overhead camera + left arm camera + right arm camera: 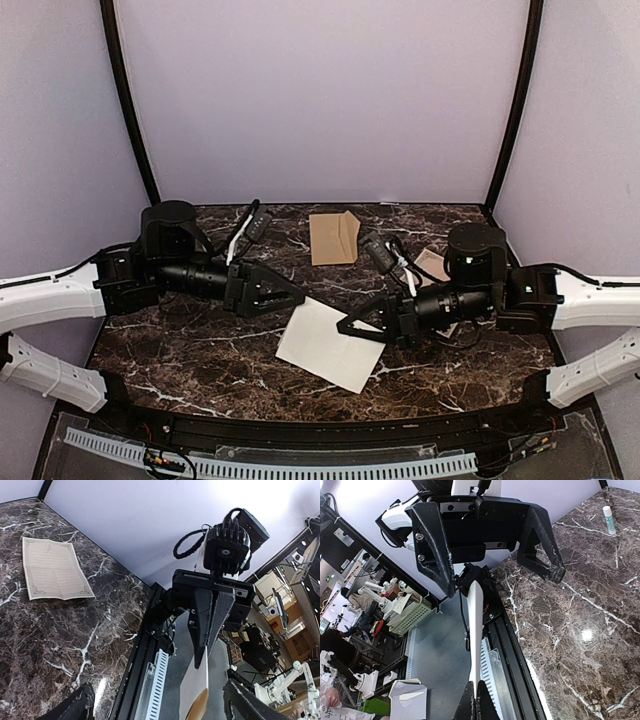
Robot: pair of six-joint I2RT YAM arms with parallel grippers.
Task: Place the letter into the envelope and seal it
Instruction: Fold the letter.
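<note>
Right jaws are pinching shut on one edge of a plain pale sheet (328, 345), possibly a letter's blank back. They are presenting it edge-on to the left jaws, which are gaping wide either side of its free edge and gripping nothing, likely for a regrasp. One bordered letter (55, 570) is lying flat on the marble surface (200, 350) by the right arm. One brown envelope (333, 238) is waiting at the back, well apart.

dark, white-veined marble table (180, 350). a brown envelope (334, 238) lies flat on it, out past the tips of the left gripper (302, 296) and right gripper (343, 327). a creased, bordered letter (55, 570) lies flat beside the right gripper's wrist.
</note>
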